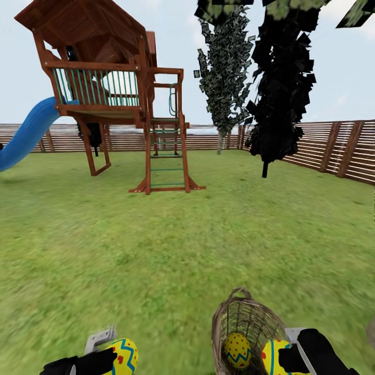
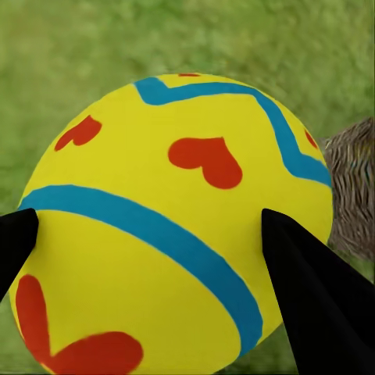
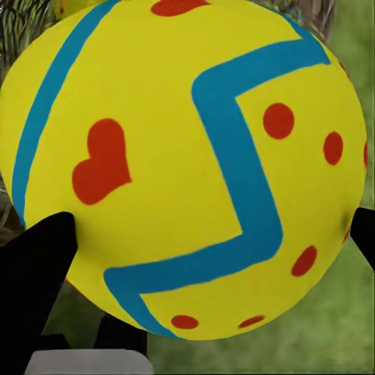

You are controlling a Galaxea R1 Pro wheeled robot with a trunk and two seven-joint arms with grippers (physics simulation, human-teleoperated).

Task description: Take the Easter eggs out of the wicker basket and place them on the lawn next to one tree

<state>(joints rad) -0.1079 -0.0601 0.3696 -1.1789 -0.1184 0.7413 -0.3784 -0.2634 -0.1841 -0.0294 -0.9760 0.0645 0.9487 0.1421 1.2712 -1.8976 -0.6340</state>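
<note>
Low on the left of the head view, my left gripper [image 1: 115, 355] is shut on a yellow Easter egg [image 1: 125, 355] with blue zigzags. The left wrist view shows that egg [image 2: 172, 226] between the black fingers [image 2: 312, 305]. My right gripper [image 1: 284, 355] is shut on a second egg [image 1: 272, 357], seen close up in the right wrist view [image 3: 195, 156], just beside the wicker basket [image 1: 250, 315]. A third egg [image 1: 237, 350] lies inside the basket, which stands on the lawn [image 1: 172, 250] between my two grippers. Two trees are in view.
A wooden playset [image 1: 112, 88] with a blue slide [image 1: 26, 133] stands ahead on the left. Two narrow dark cypresses [image 1: 281, 88] rise near the slatted fence [image 1: 333, 148] at the back right. Open grass lies between me and them.
</note>
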